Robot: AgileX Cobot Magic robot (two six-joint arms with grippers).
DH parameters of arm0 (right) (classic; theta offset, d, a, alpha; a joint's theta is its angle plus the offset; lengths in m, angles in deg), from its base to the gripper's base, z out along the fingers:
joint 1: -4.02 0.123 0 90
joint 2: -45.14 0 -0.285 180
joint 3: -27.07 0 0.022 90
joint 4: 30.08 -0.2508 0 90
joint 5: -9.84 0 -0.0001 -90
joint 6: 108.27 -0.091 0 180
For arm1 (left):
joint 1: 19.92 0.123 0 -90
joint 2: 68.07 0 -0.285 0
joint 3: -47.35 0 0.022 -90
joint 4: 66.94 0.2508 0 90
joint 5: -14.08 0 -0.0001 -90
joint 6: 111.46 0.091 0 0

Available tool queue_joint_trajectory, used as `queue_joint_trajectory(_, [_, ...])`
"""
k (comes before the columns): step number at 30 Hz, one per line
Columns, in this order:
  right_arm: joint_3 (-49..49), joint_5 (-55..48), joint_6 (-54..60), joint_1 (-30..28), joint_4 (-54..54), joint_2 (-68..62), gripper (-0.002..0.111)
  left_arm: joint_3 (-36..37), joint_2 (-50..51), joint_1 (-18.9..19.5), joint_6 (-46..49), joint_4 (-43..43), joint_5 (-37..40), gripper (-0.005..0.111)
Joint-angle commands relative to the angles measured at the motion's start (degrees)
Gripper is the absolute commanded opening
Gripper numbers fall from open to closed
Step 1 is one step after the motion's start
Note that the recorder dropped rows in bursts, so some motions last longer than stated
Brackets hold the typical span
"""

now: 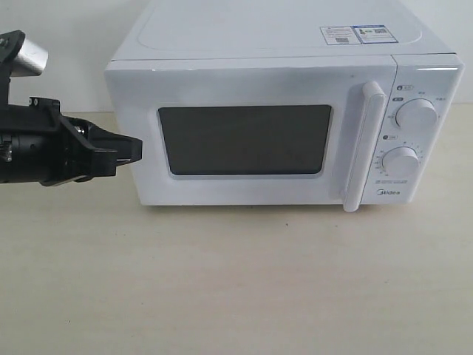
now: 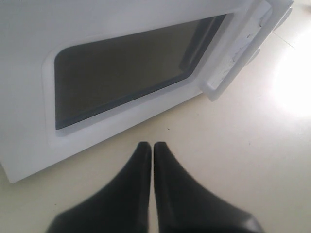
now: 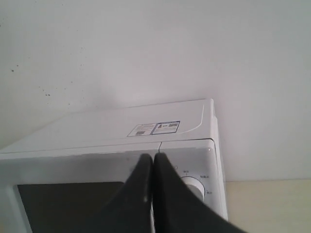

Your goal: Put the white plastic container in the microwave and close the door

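Note:
The white microwave (image 1: 288, 44) stands at the back of the table with its door (image 1: 244, 196) shut flat against the body. The dark window (image 1: 245, 139) and the vertical bar handle (image 1: 367, 148) face me. No white plastic container shows in any view. My left gripper (image 1: 139, 151) is shut and empty, hovering at the door's left edge, about halfway up. In the left wrist view its fingertips (image 2: 144, 147) point at the door (image 2: 29, 63) above the table. My right gripper (image 3: 153, 156) is shut and empty, in front of the microwave's upper front (image 3: 97, 128); it is out of the exterior view.
Two round dials (image 1: 417, 115) (image 1: 403, 161) sit on the microwave's right panel. Stickers (image 1: 355, 34) lie on its top. The beige table (image 1: 236, 288) stretches in front of the microwave. A white wall (image 3: 146, 48) rises behind it.

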State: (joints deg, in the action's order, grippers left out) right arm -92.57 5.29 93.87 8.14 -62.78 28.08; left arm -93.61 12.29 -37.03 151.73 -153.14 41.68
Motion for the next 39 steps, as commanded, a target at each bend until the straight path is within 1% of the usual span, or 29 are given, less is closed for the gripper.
queue_joint_trajectory(1, [0.26, -0.79, -15.76, -0.2, 15.49, 2.3, 0.0, -0.33, 0.07, -0.15, 0.41, -0.34, -0.33, 0.004])
queue_joint_trajectory(4, [0.26, -0.91, -15.41, -0.2, 15.91, 3.26, 0.0, -0.33, 0.07, -0.15, 0.41, -0.34, -0.44, 0.004])
queue_joint_trajectory(6, [0.26, -1.31, -16.7, -0.2, 18.9, 3.61, 0.0, -0.33, 0.07, -0.15, 0.41, -0.34, -0.44, 0.004])
queue_joint_trajectory(10, [0.26, -4.11, -24.64, -0.2, 26.05, 4.09, 0.0, -0.33, 0.07, -0.15, 0.41, -0.34, -0.44, 0.004])
queue_joint_trajectory(11, [0.26, -4.61, -25.29, -0.2, 26.28, 4.09, 0.0, -0.33, 0.07, -0.15, 0.41, -0.34, -0.44, 0.004])
queue_joint_trajectory(14, [0.26, -6.15, -24.64, -0.2, 26.28, 4.09, 0.0, -0.33, 0.07, -0.15, 0.41, -0.34, -0.44, 0.004])
queue_joint_trajectory(18, [0.26, -12.8, -17.84, -0.2, 26.52, 4.09, 0.0, -0.33, 0.07, -0.15, 0.41, -0.34, -0.44, 0.004])
queue_joint_trajectory(20, [0.26, -15.52, -17.07, -0.2, 27.08, 4.09, 0.0, -0.33, 0.07, -0.15, 0.41, -0.34, -0.44, 0.004])
queue_joint_trajectory(23, [0.26, -17.01, -17.07, -0.2, 27.08, 4.09, 0.0, -0.33, 0.07, -0.15, 0.41, -0.34, -0.44, 0.004])
queue_joint_trajectory(26, [2.78, -15.74, -17.15, -1.08, 27.71, 5.45, 0.0, -0.33, 0.07, -0.15, 0.41, -0.34, -0.44, 0.004])
queue_joint_trajectory(29, [8.91, -12.24, -17.71, -2.32, 27.47, 9.18, 0.0, -0.33, 0.07, -0.15, 0.41, -0.34, -0.44, 0.004])
queue_joint_trajectory(34, [16.86, -9.61, -19.23, -2.32, 27.37, 9.28, 0.0, -0.33, 0.07, -0.15, 0.41, -0.34, -0.44, 0.004])
queue_joint_trajectory(36, [16.86, -9.02, -20.02, -2.32, 27.37, 9.28, 0.0, -0.33, 0.07, -0.15, 0.41, -0.34, -0.44, 0.004])
queue_joint_trajectory(39, [16.86, -12.87, -20.34, -2.32, 27.37, 9.28, 0.0, -0.33, 0.07, -0.15, 0.41, -0.34, -0.44, 0.004])
